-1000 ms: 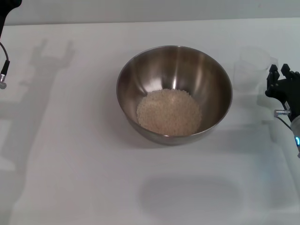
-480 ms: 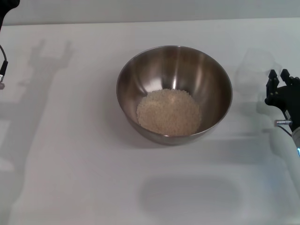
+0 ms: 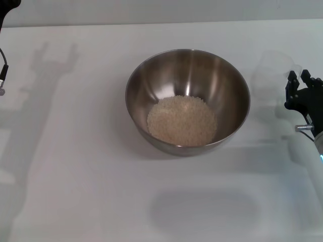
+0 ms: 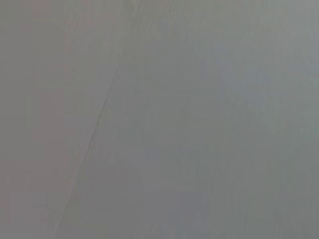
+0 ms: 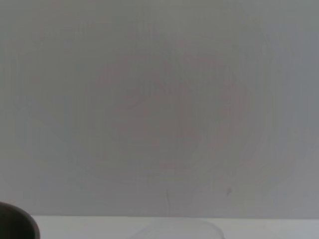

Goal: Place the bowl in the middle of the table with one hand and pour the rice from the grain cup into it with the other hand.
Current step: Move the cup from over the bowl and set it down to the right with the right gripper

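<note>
We can read no brand, label or writing anywhere. The large round bowl of brushed stainless steel point(image 3: 187, 101) sits about mid-way across the plain white table point(image 3: 81, 166), and we see its shiny inside reflecting light. A loose heap of off-white rice grains point(image 3: 182, 120) lies in the bottom of the bowl. To the bowl's right, near it but apart, stands the small clear frosted plastic grain cup point(image 3: 273, 74), upright and looking empty. The black right gripper point(image 3: 298, 78) is just beside the cup on the side away from the bowl; its fingers point(image 3: 292, 80) are part open, holding the cup between them. Far to the bowl's left we glimpse only the left arm point(image 3: 5, 40), so its claw goes unseen.
</note>
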